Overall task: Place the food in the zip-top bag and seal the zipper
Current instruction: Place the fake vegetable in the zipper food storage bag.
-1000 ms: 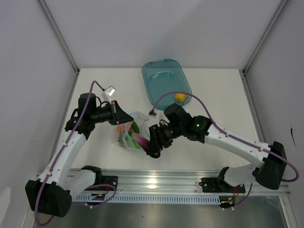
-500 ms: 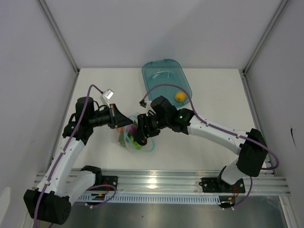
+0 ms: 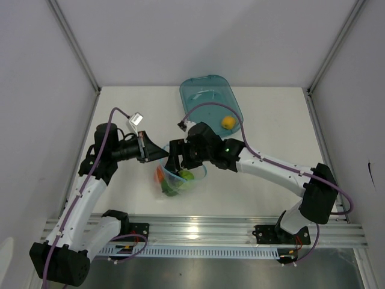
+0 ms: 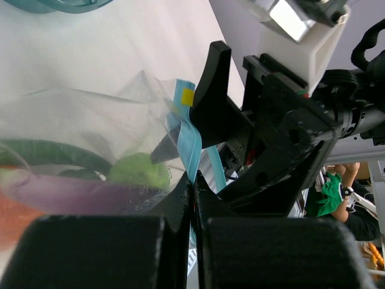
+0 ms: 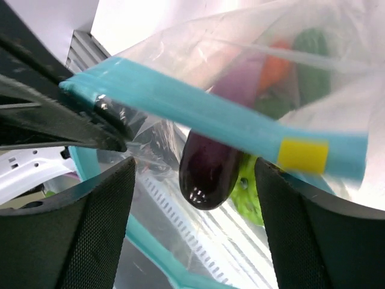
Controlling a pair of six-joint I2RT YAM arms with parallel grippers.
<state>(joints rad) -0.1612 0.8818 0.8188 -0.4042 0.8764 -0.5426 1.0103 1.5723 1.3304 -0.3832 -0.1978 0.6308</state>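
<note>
Zip-top bag hangs from my left gripper, clamped on the zipper; my right gripper, jaws spread, has swung up to its mouth. Yellow ball, well beyond, remains unbagged.

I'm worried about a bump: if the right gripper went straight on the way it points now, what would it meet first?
Most likely the zip-top bag: its blue zipper crosses just ahead of the open right gripper, with the purple eggplant showing behind it. Depth is unclear.
</note>
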